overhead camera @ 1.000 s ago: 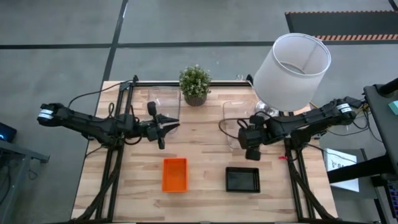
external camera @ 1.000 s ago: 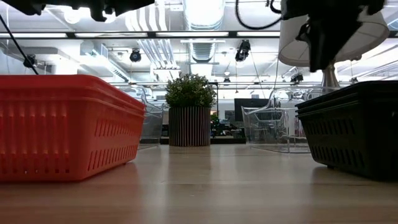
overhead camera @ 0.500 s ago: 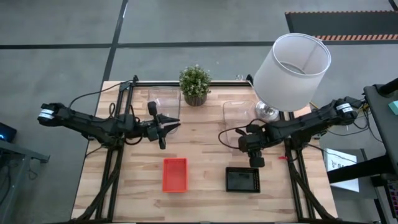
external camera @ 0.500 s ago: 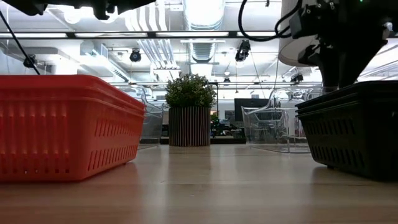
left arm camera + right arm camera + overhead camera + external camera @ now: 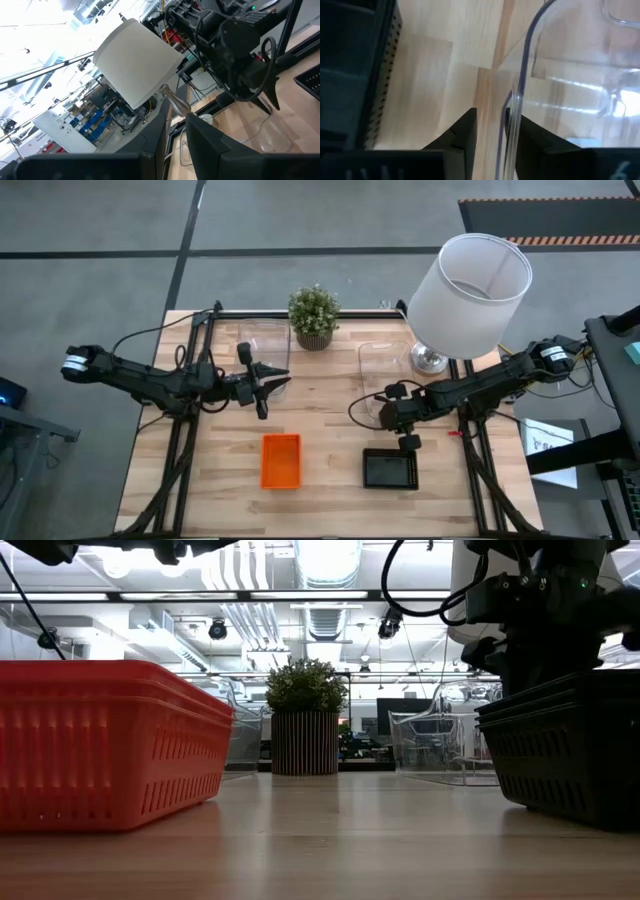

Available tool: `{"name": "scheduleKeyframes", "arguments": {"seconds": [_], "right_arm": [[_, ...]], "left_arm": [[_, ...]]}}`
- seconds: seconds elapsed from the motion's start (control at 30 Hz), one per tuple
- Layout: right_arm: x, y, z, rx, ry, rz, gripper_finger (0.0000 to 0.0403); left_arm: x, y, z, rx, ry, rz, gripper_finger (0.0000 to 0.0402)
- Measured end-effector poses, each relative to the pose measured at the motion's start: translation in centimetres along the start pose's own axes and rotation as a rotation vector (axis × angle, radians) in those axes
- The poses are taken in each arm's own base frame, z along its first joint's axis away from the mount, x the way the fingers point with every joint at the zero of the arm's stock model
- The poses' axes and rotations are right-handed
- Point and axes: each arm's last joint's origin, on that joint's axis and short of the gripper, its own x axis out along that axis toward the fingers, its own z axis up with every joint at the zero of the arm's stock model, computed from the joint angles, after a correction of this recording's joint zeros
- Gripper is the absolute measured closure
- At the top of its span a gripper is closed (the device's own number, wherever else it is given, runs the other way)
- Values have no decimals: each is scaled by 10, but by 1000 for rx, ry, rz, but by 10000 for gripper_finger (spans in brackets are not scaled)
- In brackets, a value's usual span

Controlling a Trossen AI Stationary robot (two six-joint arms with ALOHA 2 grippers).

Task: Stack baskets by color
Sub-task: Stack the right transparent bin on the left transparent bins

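Two clear baskets stand at the back of the table, one on the left and one on the right. A red-orange basket and a black perforated basket rest on their bottoms near the front edge. My right gripper points steeply down at the right clear basket, its fingers open on either side of the near wall. My left gripper hangs above the table by the left clear basket, level, with a narrow gap and nothing in it. My right gripper straddles the right clear basket's near wall, close to its near left corner, coming from above on a slant. Bare table shows between one finger and the wall. Whether the other finger touches it, I cannot tell. The basket sits flat on the table.
A potted plant stands at the far middle. A lamp with a big white shade stands at the far right, its base just beyond the right clear basket. Bare wood lies between the red-orange and black baskets.
My right gripper has come down onto the right clear basket's near wall and has tipped to point more steeply down. The baskets have stayed where they were.
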Motion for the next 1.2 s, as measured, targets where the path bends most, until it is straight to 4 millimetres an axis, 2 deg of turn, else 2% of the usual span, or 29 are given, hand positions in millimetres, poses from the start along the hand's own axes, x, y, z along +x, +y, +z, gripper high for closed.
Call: {"name": "scheduleKeyframes", "arguments": {"seconds": [0.3,0.7,1.0,1.2], "right_arm": [[6,0,-3,-57,-15,-11,389],[2,0,1,-45,-26,-34,394],[-22,-3,19,4,-37,-75,394],[-42,-3,31,17,-59,-129,394]], "left_arm": [[0,0,0,1,2,-2,343],[0,0,0,0,2,-2,343],[0,0,0,1,12,9,343],[-6,10,-1,32,135,171,343]]}}
